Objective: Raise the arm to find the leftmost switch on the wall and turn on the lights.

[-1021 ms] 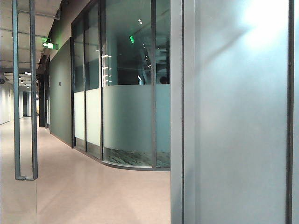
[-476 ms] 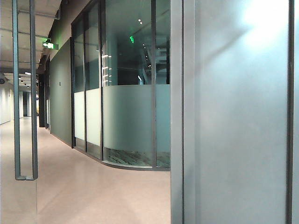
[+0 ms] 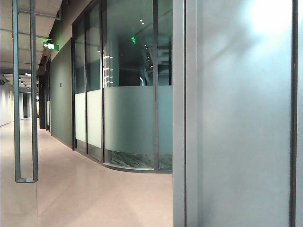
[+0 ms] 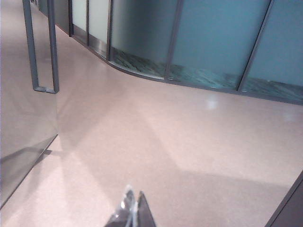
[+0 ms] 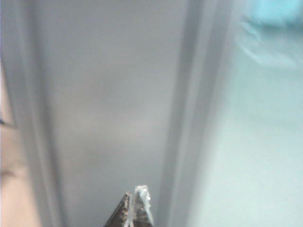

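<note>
No switch shows in any view; the leftmost switch is out of view. My left gripper (image 4: pixel 134 196) is shut with nothing in it and hangs over the pale corridor floor (image 4: pixel 156 142). My right gripper (image 5: pixel 136 194) is shut and empty, its tips pointing at a grey wall panel (image 5: pixel 109 104) close in front of it. Neither arm appears in the exterior view, where the same grey wall (image 3: pixel 236 123) fills the right half.
A curved frosted-glass partition (image 3: pixel 130 123) runs along the corridor's right side. A glass door with a long metal handle (image 3: pixel 26 94) stands at the left, its handle (image 4: pixel 42 47) also near the left gripper's floor area. A vertical frame edge (image 5: pixel 189 113) borders the panel.
The exterior view has hardly changed; only the bright glare at the top of the grey wall has shifted slightly.
</note>
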Motion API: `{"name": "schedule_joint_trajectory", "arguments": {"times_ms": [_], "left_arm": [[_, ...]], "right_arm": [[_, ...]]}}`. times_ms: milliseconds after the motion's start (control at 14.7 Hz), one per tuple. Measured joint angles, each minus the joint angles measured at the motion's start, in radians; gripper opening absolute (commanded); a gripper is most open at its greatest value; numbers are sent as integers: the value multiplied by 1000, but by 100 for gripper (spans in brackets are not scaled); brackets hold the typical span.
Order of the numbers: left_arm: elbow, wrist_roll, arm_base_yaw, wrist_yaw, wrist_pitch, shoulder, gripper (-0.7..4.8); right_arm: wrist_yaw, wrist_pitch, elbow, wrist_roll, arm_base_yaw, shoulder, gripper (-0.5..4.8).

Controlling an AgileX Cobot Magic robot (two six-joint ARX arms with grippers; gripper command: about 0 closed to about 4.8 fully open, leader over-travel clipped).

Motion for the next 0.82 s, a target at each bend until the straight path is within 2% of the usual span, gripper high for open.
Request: {"name": "schedule_joint_trajectory", "arguments": {"times_ms": [68, 204, 408, 476, 612, 816], "left_arm": [[0, 0, 0, 0, 0, 0, -5], [0, 0, 0, 0, 0, 0, -5], [0, 0, 0, 0, 0, 0, -5], [0, 0, 0, 0, 0, 0, -5], [0, 0, 0, 0, 0, 0, -5], [0, 0, 0, 0, 0, 0, -5]], "right_arm": [[-23, -41, -47, 12, -118, -26, -1], [-23, -27, -169, 25, -238, -68, -1], [-8, 99, -337, 27, -254, -105, -1], [-28, 228, -454, 32, -253, -113, -1], [-46, 375, -575, 50, -253, -148, -1], [-46, 437, -666, 89, -253, -236, -1]]}}
